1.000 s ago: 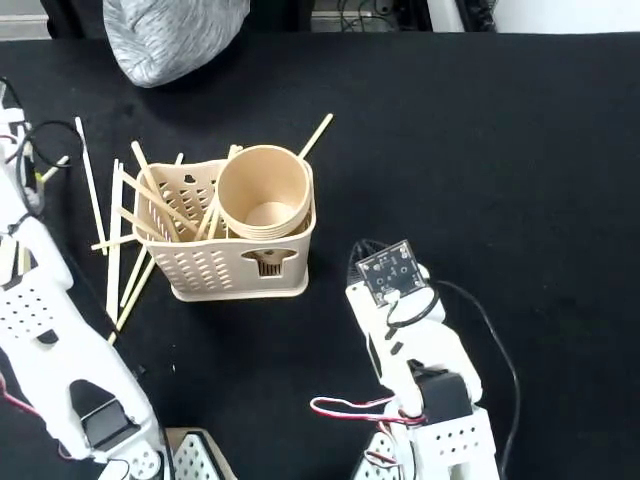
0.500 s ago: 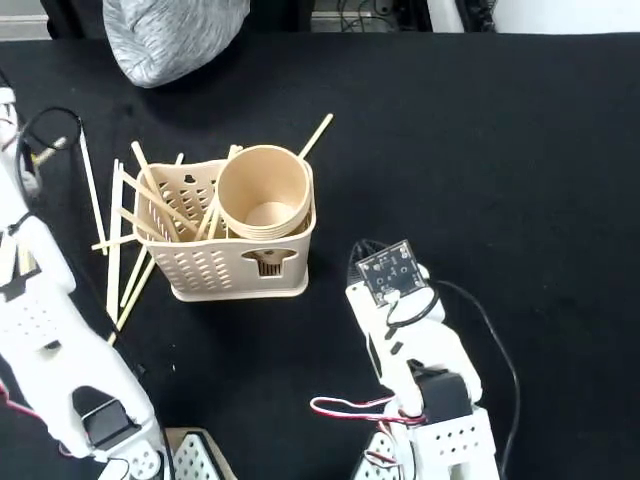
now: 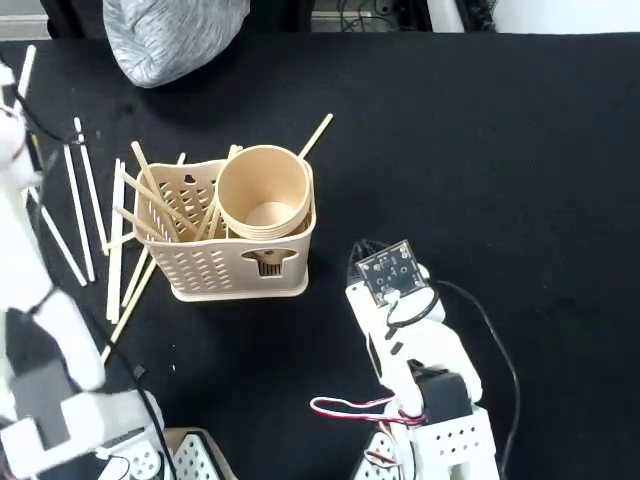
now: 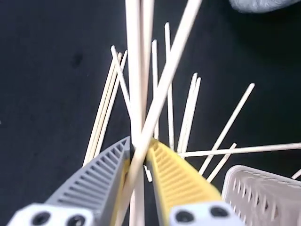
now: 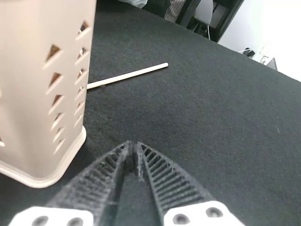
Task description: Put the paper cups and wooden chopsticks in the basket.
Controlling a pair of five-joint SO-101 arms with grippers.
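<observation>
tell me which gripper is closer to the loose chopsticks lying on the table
Left. The left gripper hangs over the loose chopsticks, shut on a bundle of chopsticks. The right gripper sits low on the other side of the basket.

place: robotics lab or workroom | table (image 3: 500, 150): black cloth cover | at table's near edge: white robot arm (image 3: 420, 360) with bare circuit board (image 3: 388, 270) and loose red-and-white wires (image 3: 345, 405) | beyond table's far edge: tangle of cables (image 3: 365, 15), dark furniture legs (image 5: 181, 12) | on table's far edge: grey bag (image 3: 170, 35)
</observation>
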